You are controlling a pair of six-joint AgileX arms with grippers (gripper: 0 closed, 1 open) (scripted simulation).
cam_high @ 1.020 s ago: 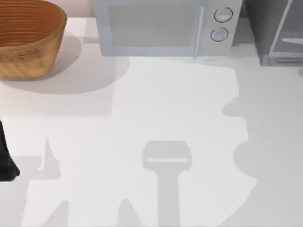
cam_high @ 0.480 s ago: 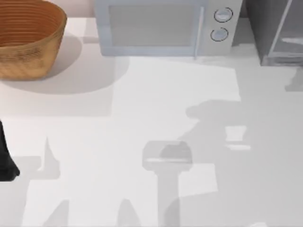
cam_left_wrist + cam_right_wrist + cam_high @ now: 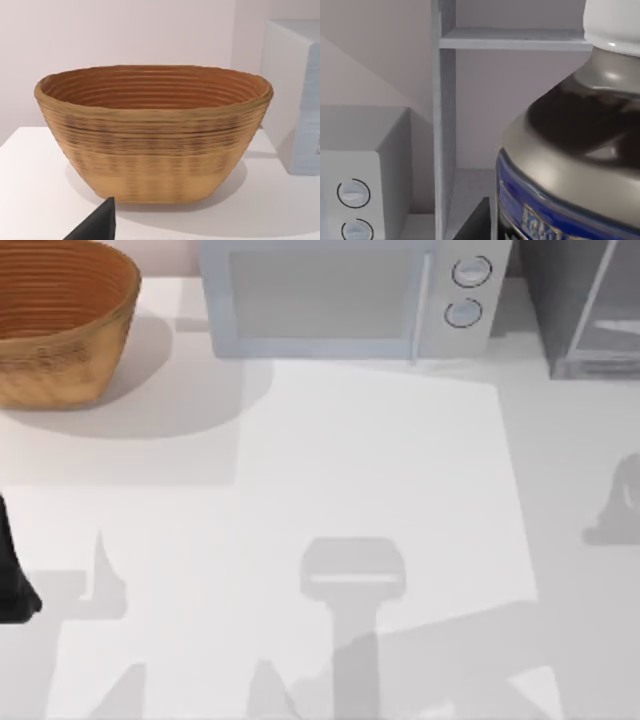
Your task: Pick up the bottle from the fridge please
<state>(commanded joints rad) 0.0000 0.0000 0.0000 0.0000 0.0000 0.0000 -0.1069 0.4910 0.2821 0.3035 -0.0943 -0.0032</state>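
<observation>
Kitchen counter: microwave (image 3: 345, 300), fridge (image 3: 585, 305) (wicker basket (image 3: 62, 320) too).

Matte black left arm (image 3: 12, 575), a dark wedge-shaped black tip (image 3: 97, 225) by its wrist camera.

- A woven wicker basket (image 3: 60, 320) stands at the table's (image 3: 380, 460) far left corner, upright, its ribbed inside open to view.
- A light blue-grey microwave (image 3: 345, 300) sits along the far edge, right of the basket and apart from it, with two round knobs (image 3: 466, 292) stacked at its right end.
</observation>
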